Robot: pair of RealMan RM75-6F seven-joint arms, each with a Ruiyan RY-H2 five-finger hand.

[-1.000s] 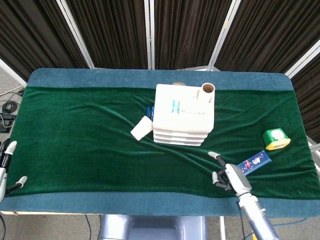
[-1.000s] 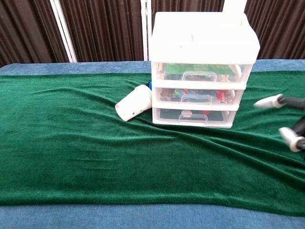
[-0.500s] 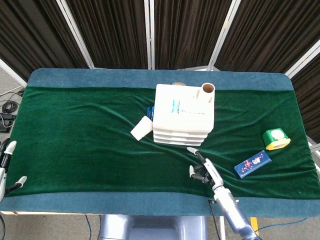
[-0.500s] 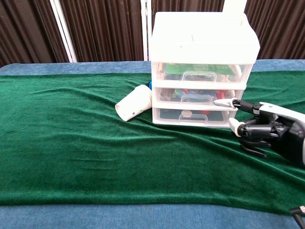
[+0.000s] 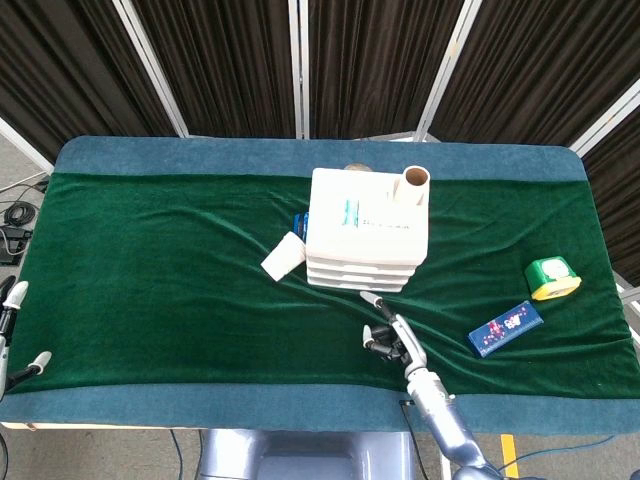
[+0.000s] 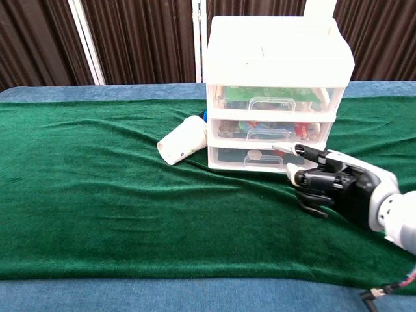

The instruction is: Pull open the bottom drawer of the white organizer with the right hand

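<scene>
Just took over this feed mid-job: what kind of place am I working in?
Likely a staged lab test bench, not a home: a table draped in green cloth, dark curtain panels behind, and props set out, a white organizer, a paper cup, with the right hand in front.

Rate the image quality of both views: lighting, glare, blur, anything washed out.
Head view: even, soft light, sharp throughout; the white organizer top is bright but its label remains visible. Chest view: the organizer's top is overexposed, nearly featureless; the drawers' clear fronts show contents without strong glare; the right hand is reasonably sharp, with a soft shadow on the green cloth beneath it.
</scene>
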